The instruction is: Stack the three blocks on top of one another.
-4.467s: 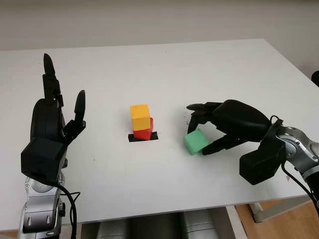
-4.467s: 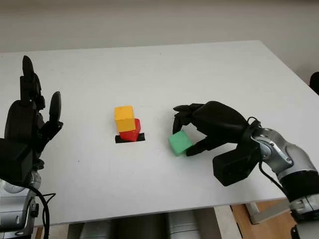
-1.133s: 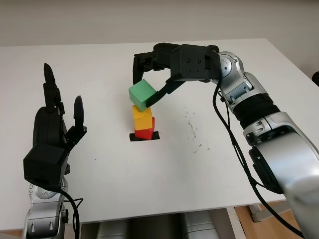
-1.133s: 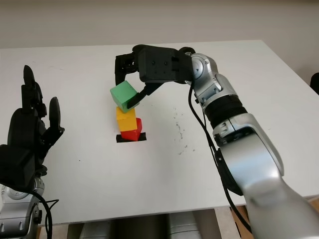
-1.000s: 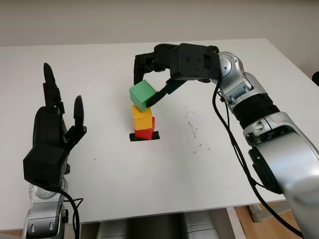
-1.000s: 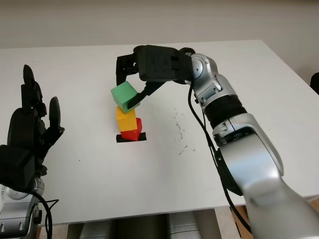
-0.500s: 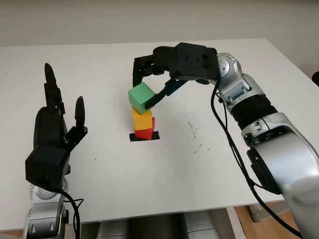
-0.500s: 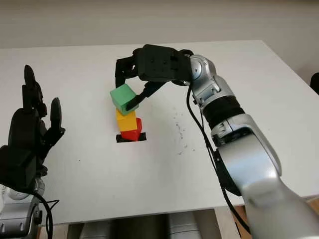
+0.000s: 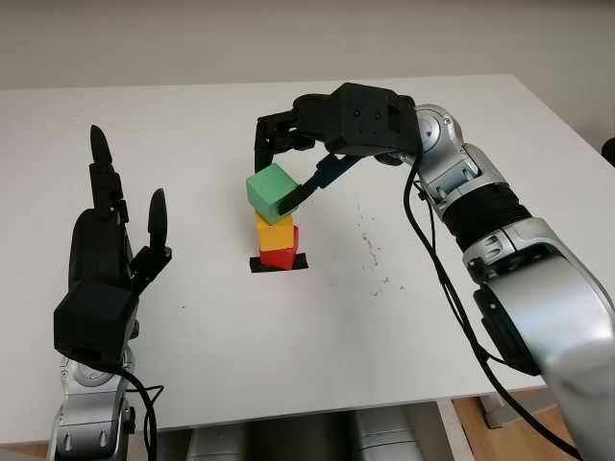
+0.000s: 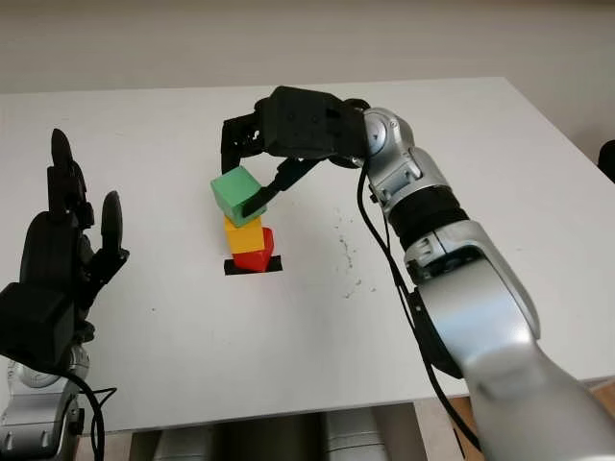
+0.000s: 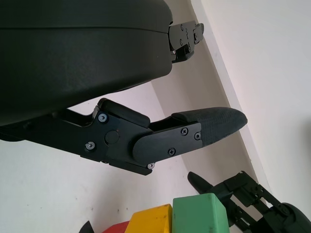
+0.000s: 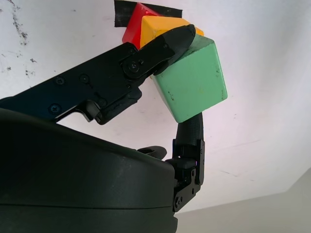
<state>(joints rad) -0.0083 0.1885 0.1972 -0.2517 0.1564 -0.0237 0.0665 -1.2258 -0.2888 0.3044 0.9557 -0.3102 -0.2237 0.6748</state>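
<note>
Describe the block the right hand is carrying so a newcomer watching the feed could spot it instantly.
Find the black tape mark near the middle of the white table, where a yellow block sits on a red block. Directly above them, the right hand pinches the green block. It is the only green one, tilted and topmost.

Tilted green block (image 9: 272, 192), atop yellow block (image 9: 275, 231), red block (image 9: 280, 256)

Bare table (image 9: 404, 327) around block stack (image 9: 277, 240)
</note>
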